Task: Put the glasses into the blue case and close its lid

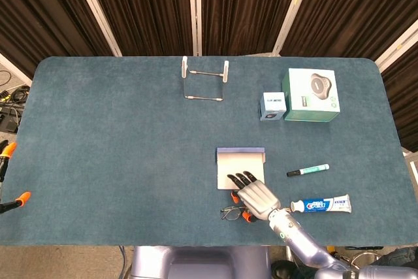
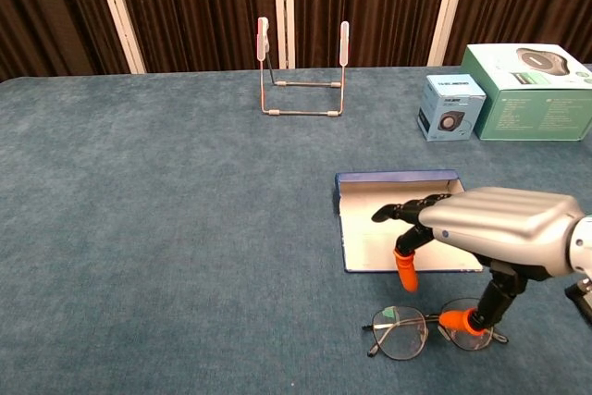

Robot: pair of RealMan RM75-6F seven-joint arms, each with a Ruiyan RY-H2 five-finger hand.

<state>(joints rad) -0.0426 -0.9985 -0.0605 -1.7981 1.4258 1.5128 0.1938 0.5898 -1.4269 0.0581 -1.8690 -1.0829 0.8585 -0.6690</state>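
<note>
While your right hand [image 2: 495, 228] hung over the near edge of the blue case [image 2: 407, 228], its fingers were spread and grasping nothing; one orange-tipped digit reached down to the right lens of the glasses [image 2: 435, 328], though whether it touched the frame could not be told. Item, glasses: folded, lenses facing up, lying on the table [image 1: 117, 135] just on your side of the case and apart from it, not yet lifted. Item, blue case: lid laid open, pale lining exposed, so the tray stood ready to receive the glasses and only the lid would remain to fold over. You appeared to have set the hand palm down with thumb and fingers straddling the frame, a posture suited to pinching at the bridge or the lens rim; judged so, the step in hand was the approach to the pick, and the task stood near its beginning. Item, left hand: only orange tips [image 1: 9, 150] showed at the table's far left edge in the head view, well clear of the work, and they were spread open. Items not concerned: a marker pen [image 1: 307, 170] and a toothpaste tube [image 1: 321, 204] to the right of the case, two boxed goods [image 1: 311, 95] further back, and a wire stand [image 1: 205, 80] at the rear.
</note>
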